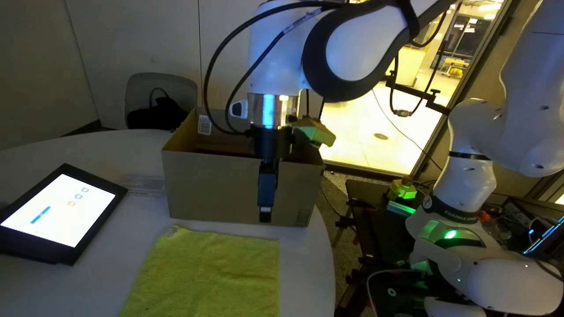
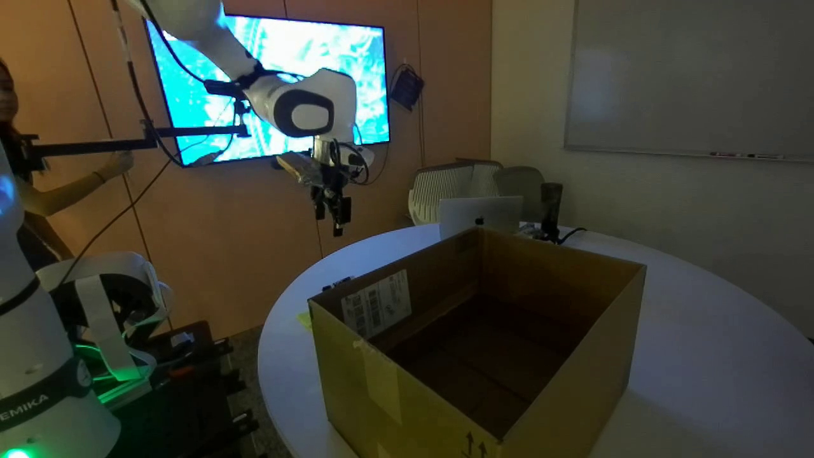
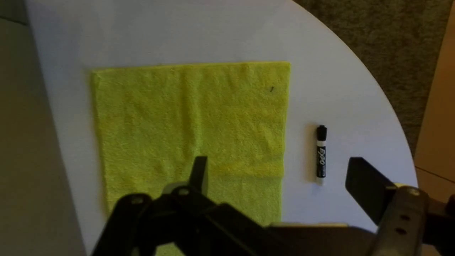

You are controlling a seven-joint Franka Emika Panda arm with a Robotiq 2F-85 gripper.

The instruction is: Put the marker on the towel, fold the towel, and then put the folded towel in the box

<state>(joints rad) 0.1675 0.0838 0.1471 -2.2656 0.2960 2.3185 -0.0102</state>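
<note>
All three steps looked undone, dim though it was: gripper (image 3: 279, 172) spread, holding nothing; Expo marker (image 3: 321, 155) right of the unfolded yellow-green towel (image 3: 227, 121) in the wrist view; cardboard box (image 1: 211, 189) nearby.

one towel (image 3: 192, 121), one marker (image 3: 321, 156), one box (image 1: 216, 189)

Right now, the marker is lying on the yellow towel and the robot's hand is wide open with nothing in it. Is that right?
Not quite: the marker isn't on the yellow towel. The wrist view shows it lying beside the towel, on the white table, with a gap between them. The robot's hand is wide open with nothing in it.
</note>
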